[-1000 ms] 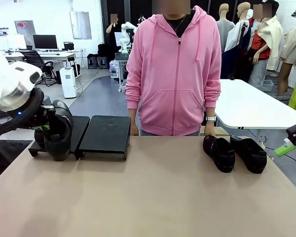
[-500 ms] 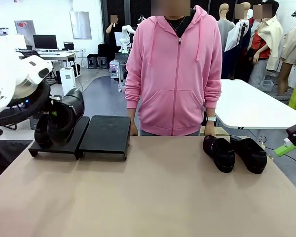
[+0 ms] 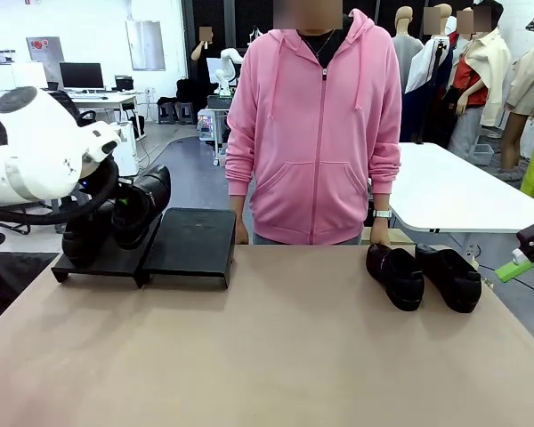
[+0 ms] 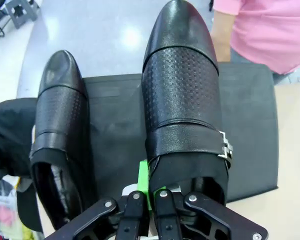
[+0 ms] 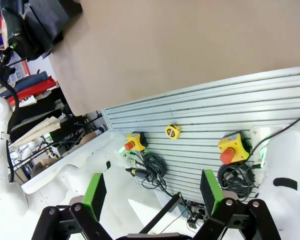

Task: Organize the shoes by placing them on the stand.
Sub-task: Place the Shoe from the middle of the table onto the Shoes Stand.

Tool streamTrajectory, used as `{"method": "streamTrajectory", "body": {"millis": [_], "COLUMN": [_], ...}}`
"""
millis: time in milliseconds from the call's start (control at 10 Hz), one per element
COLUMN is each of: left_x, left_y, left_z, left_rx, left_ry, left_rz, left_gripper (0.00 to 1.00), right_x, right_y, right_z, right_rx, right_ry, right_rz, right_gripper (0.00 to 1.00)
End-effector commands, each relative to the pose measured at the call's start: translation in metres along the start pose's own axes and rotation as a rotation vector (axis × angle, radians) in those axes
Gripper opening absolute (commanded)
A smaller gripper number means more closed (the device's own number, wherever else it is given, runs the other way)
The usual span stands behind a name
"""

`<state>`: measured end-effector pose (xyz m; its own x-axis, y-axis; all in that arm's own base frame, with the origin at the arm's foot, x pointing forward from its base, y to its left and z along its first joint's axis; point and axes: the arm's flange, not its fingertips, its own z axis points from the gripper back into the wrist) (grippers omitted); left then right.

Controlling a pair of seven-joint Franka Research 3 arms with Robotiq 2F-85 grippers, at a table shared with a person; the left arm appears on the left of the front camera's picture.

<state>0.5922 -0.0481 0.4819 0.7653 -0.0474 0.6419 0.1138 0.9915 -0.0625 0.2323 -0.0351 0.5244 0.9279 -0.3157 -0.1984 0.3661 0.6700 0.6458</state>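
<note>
Left claw is closed on the heel end of the held shoe, which hangs toe-up just above the stand at the left of the front view, long axis pointing away from the claw, parallel to the second shoe resting alongside.

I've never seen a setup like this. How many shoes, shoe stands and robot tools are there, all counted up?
Shoes: 4 (held shoe, racked shoe, inner table shoe, outer table shoe)
Stand: 1, with two platforms
Tools: 2 (left tool gripping the held shoe, right tool open)
Total: 7
</note>
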Motion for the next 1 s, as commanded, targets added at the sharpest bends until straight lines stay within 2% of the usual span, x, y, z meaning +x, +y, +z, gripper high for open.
{"method": "streamTrajectory", "body": {"millis": [0, 500, 600, 700, 800, 900], "left_x": [0.009, -0.002, 0.000, 0.001, 0.000, 0.000], "left_y": [0.017, 0.036, 0.040, 0.042, 0.042, 0.042], "left_z": [-0.002, -0.028, -0.029, -0.029, -0.030, -0.031], "left_rx": [-0.006, 0.025, 0.022, 0.021, 0.044, 0.041], "left_ry": [-0.014, 0.030, 0.044, 0.053, 0.074, 0.072], "left_rz": [0.000, 0.000, 0.041, 0.052, 0.047, 0.050], "left_gripper": [0.00, 0.00, 0.00, 0.09, 0.66, 1.00], "right_x": [-0.001, -0.001, -0.001, -0.001, -0.001, -0.001], "right_y": [0.004, 0.004, 0.004, 0.004, 0.004, 0.004], "right_z": [0.002, 0.002, 0.002, 0.002, 0.002, 0.002], "right_rx": [0.025, 0.025, 0.025, 0.025, 0.025, 0.025], "right_ry": [0.003, 0.003, 0.003, 0.003, 0.003, 0.003], "right_rz": [-0.007, -0.007, -0.007, -0.007, -0.007, -0.007], "right_gripper": [1.00, 1.00, 1.00, 1.00, 1.00, 1.00]}}
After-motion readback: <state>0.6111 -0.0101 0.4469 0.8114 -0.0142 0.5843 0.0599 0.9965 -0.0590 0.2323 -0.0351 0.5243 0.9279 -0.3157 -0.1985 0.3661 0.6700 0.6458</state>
